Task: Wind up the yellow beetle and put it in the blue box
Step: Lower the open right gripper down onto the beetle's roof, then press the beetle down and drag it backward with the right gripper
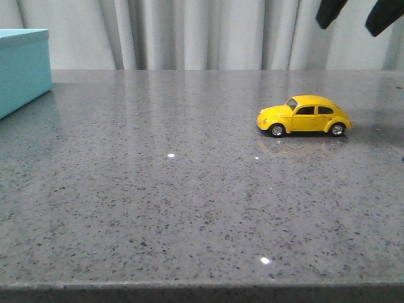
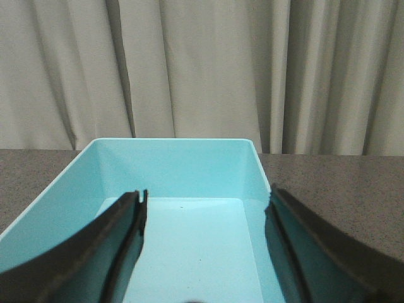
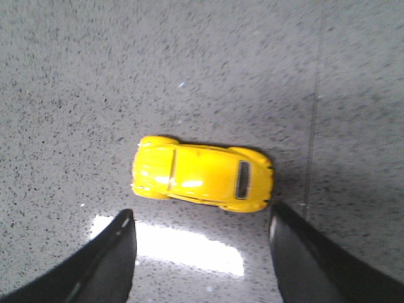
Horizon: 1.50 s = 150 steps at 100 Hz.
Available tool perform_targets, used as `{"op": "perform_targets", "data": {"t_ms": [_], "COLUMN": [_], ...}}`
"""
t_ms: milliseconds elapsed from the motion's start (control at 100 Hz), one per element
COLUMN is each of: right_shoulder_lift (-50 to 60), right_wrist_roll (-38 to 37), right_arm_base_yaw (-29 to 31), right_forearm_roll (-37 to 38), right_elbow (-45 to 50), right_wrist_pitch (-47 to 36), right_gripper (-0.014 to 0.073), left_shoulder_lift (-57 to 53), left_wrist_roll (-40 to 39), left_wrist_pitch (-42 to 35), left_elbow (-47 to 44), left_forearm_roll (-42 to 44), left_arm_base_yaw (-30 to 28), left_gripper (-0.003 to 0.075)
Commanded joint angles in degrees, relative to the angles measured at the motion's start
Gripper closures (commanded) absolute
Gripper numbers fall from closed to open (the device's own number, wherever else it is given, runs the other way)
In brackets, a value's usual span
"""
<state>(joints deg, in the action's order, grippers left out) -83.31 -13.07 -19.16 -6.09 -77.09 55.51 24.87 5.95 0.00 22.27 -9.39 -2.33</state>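
Note:
The yellow beetle (image 1: 304, 116) stands on its wheels on the grey stone table at the right, nose to the left. In the right wrist view the beetle (image 3: 202, 173) lies just beyond my open fingertips, seen from above. My right gripper (image 3: 201, 218) is open and empty, high above the car; its dark fingers (image 1: 331, 11) show at the top right of the front view. The blue box (image 1: 22, 66) stands at the far left. My left gripper (image 2: 205, 199) is open and empty over the box's bare inside (image 2: 189, 240).
A grey curtain (image 1: 202, 31) hangs behind the table's far edge. The speckled grey table (image 1: 158, 202) runs from the box to the car, with its front edge near the bottom of the front view.

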Motion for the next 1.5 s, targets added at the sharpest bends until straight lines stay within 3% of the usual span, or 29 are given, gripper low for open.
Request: {"op": "perform_targets", "data": {"t_ms": [0, 210, 490, 1300, 1490], "right_shoulder_lift": [-2.5, -9.7, -13.4, -18.2, -18.2], "right_wrist_roll": [-2.3, -7.3, -10.0, -10.1, -10.5], "right_arm_base_yaw": [-0.9, -1.0, -1.5, -1.5, -1.3], "right_forearm_roll": [0.6, 2.2, 2.9, 2.9, 7.4], "right_elbow": [-5.9, -12.5, -13.9, -13.9, -13.9], "right_wrist_pitch": [2.2, 7.0, 8.3, 10.7, 11.8], "right_gripper": [0.0126, 0.0126, 0.0126, 0.0126, 0.0126], "left_shoulder_lift": [0.8, 0.8, 0.8, 0.8, 0.8], "left_wrist_roll": [-0.4, -0.4, -0.4, -0.4, -0.4], "left_wrist_pitch": [-4.4, -4.5, -4.6, -4.6, -4.6], "left_elbow": [2.1, 2.1, 2.1, 2.1, 2.1], "left_forearm_roll": [-0.6, -0.6, -0.6, -0.6, -0.6], "left_arm_base_yaw": [0.0, 0.0, 0.0, 0.0, 0.0], "left_gripper": [0.031, 0.031, 0.031, 0.031, 0.031]}}
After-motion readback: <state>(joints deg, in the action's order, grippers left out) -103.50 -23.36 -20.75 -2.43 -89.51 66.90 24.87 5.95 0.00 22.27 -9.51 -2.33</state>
